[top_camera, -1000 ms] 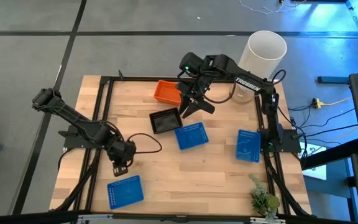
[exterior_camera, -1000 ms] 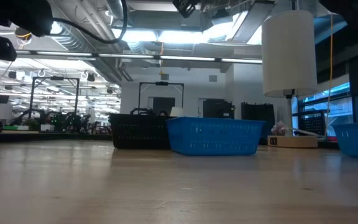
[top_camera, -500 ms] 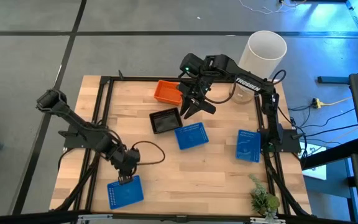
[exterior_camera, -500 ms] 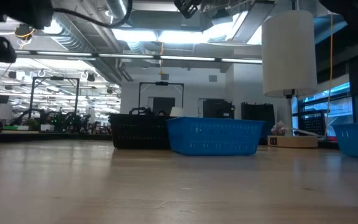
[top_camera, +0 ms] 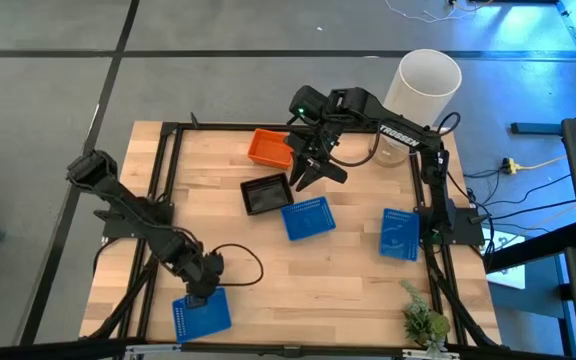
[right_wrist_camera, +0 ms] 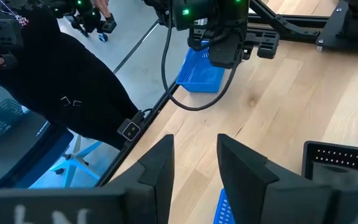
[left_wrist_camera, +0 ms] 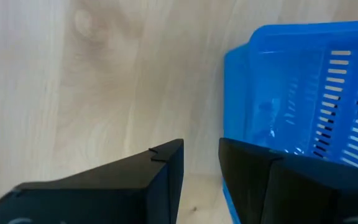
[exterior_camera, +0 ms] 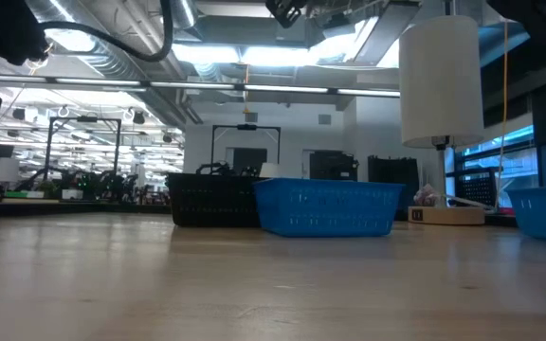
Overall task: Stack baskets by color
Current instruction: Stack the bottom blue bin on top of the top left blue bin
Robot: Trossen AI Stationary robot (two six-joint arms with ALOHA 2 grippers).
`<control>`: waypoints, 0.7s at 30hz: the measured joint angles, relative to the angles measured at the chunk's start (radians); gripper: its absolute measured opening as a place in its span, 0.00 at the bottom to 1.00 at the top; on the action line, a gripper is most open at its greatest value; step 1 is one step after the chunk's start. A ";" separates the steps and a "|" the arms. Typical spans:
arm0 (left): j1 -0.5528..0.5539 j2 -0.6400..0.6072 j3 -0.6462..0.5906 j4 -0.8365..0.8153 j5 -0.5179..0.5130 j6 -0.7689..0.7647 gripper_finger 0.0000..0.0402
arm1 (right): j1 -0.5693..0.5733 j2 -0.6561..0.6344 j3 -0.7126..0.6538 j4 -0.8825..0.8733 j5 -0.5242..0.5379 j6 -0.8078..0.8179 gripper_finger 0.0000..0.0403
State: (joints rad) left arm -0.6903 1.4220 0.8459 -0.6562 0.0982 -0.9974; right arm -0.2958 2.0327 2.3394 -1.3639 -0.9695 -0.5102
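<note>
Three blue baskets lie apart, and the left gripper (top_camera: 200,294), jaws parted and empty, has swung down over the nearest blue basket (top_camera: 201,308), its rim now beneath one finger, readying a pickup, while the right gripper (top_camera: 305,176) waits open beside the black basket (top_camera: 266,194).

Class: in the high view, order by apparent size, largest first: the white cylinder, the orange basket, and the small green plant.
1. White cylinder.
2. Orange basket, partly hidden by the right arm.
3. Green plant, which looks close to the orange basket in size, so these two are uncertain.
</note>
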 joint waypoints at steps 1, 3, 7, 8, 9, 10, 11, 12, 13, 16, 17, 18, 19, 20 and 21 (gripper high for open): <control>0.000 0.000 0.000 -0.001 0.001 -0.007 0.23 | 0.000 0.000 0.000 0.000 0.000 0.000 0.30; 0.001 0.000 0.000 -0.001 0.008 -0.015 0.23 | 0.000 0.000 0.000 0.001 0.000 0.000 0.30; 0.008 -0.026 0.000 -0.004 0.067 -0.030 0.23 | 0.000 0.000 0.000 0.003 0.000 0.000 0.30; 0.010 -0.035 0.000 -0.003 0.069 -0.043 0.23 | 0.000 0.000 0.000 0.003 0.000 0.000 0.30; 0.010 -0.043 0.000 -0.002 0.067 -0.047 0.23 | 0.000 0.000 0.000 0.003 0.000 0.000 0.30; 0.010 -0.049 0.000 0.000 0.068 -0.047 0.23 | 0.000 0.000 0.000 0.003 0.000 0.000 0.30; 0.010 -0.052 0.000 0.004 0.067 -0.048 0.23 | 0.000 0.000 0.000 0.004 0.000 0.000 0.30; 0.010 -0.054 0.000 0.009 0.067 -0.050 0.23 | 0.000 0.000 0.000 0.005 0.001 0.000 0.30; 0.008 -0.055 0.000 0.018 0.068 -0.054 0.23 | 0.000 0.000 0.000 0.006 0.000 0.000 0.30; -0.003 -0.053 0.000 0.062 0.049 -0.067 0.23 | 0.000 0.000 0.000 0.006 0.001 0.000 0.30; -0.007 -0.048 0.000 0.075 0.028 -0.068 0.23 | 0.000 0.000 0.000 0.006 0.001 0.000 0.30; -0.011 -0.039 0.000 0.090 0.011 -0.069 0.23 | 0.000 0.000 0.000 0.006 0.005 0.000 0.30; -0.011 -0.032 0.000 0.097 -0.005 -0.069 0.23 | 0.000 0.000 0.000 0.006 0.010 0.000 0.30; -0.011 -0.028 0.000 0.093 -0.016 -0.070 0.23 | 0.000 0.000 0.000 0.005 0.018 0.000 0.30; -0.011 -0.023 0.000 0.092 -0.025 -0.074 0.23 | 0.000 0.000 0.000 0.005 0.024 0.000 0.30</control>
State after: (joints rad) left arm -0.7017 1.3986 0.8459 -0.5646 0.0733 -1.0710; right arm -0.2958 2.0327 2.3394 -1.3586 -0.9450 -0.5106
